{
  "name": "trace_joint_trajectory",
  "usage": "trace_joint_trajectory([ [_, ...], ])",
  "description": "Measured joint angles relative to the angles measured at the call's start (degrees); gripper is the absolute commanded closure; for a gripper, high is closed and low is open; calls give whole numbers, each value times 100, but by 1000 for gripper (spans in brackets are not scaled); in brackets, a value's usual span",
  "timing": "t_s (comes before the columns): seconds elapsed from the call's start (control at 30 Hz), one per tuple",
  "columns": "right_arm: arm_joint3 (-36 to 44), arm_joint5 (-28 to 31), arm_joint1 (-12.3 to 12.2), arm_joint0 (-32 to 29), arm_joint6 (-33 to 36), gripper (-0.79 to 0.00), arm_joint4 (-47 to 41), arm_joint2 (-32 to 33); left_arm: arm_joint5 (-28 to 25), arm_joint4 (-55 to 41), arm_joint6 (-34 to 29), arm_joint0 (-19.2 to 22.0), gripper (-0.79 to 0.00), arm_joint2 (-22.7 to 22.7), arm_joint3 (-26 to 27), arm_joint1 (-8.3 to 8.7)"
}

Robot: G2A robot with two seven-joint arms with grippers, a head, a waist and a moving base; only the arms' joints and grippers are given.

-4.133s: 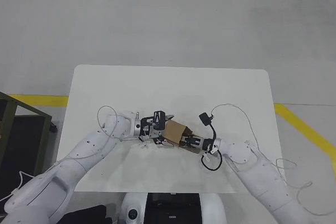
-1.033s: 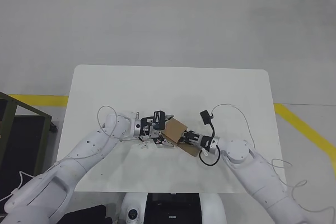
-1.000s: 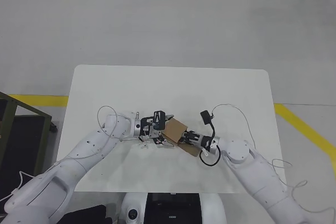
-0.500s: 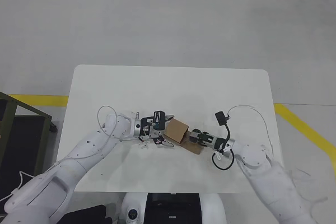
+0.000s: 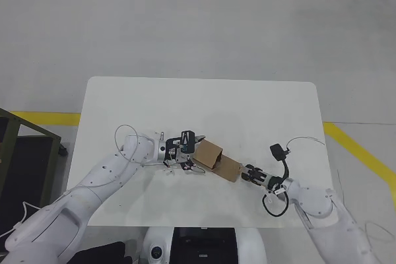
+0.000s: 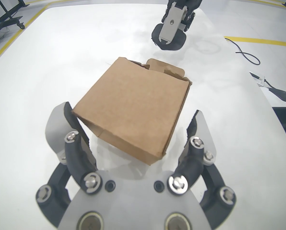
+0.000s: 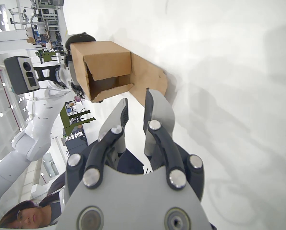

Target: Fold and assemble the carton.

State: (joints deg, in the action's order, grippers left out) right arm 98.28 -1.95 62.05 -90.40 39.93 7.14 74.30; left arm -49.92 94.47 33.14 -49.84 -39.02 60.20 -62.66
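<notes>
In the top view the carton slants lower-right at centre, left gripper at its left end, right gripper just beyond its flap; in the left wrist view, spread fingers straddle it; in the right wrist view, narrowly parted, empty fingers face its open mouth.

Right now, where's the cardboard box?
Top view: the carton sits on the table, between the fingers of the left gripper, flap toward the right gripper.
</notes>
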Motion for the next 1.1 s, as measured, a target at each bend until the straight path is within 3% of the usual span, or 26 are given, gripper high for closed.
trace_joint_trajectory([
  [0.23,-260,44,23,113,-25,-108,70,-203,0,0,0,0,-785,0,0,0],
  [0.63,-599,138,70,379,-14,-157,-37,-467,0,0,0,0,-785,0,0,0],
  [1.1,-314,261,9,70,-183,-175,-21,-207,0,0,0,0,-785,0,0,0],
])
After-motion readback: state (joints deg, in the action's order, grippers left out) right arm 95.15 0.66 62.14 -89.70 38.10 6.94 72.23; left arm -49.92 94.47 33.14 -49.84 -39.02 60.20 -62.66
